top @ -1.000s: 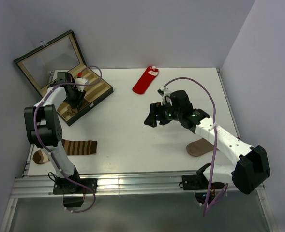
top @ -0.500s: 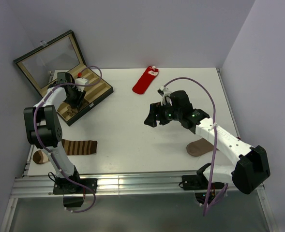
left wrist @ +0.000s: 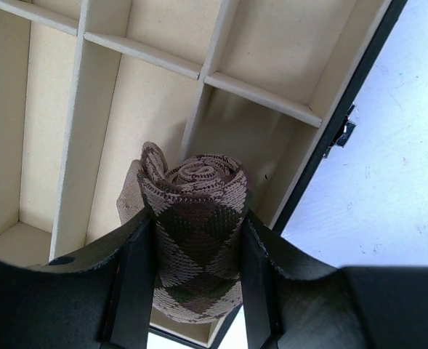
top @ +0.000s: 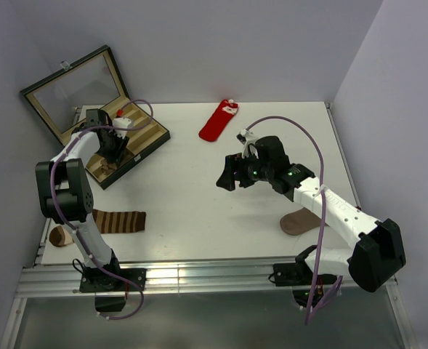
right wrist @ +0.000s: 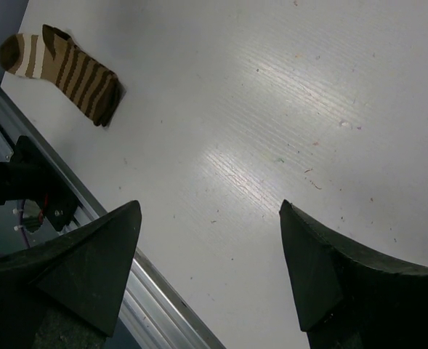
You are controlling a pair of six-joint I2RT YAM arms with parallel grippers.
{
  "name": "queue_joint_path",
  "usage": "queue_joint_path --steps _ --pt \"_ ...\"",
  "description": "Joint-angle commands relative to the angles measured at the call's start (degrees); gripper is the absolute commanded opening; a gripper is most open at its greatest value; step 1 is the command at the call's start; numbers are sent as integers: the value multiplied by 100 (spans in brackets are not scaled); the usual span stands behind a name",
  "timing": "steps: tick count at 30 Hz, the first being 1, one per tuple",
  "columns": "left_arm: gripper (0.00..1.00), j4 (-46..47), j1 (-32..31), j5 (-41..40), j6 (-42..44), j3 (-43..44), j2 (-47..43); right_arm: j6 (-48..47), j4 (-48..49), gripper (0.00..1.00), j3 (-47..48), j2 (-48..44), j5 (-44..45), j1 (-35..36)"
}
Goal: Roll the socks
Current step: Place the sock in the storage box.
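Nothing has shifted over the last second: the left gripper (left wrist: pixel 195 243) still pinches the rolled argyle sock (left wrist: pixel 195 193) between its fingers, down in a cream-lined compartment beside the latch-side wall of the open black divided case (left wrist: pixel 261 99). The right gripper (right wrist: pixel 210 243) hangs with its jaws spread wide and empty over the middle of the white table (right wrist: pixel 286 109). The red sock (top: pixel 218 121) lies flat and unrolled near the far edge, well apart from both arms.

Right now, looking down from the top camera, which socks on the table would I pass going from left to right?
striped sock → red sock → plain brown sock
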Motion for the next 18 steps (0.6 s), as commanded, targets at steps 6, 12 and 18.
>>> queue_joint_path --steps 6,12,18 --pt "22 -434 -198 601 -131 -231 93 -36 181 84 -43 -122 94 -38" --pt "22 -302 -190 583 -113 -425 -39 -27 199 84 -35 -70 59 -38" --pt "21 -477 -234 785 -25 -372 32 35 304 84 -184 -140 59 -38"
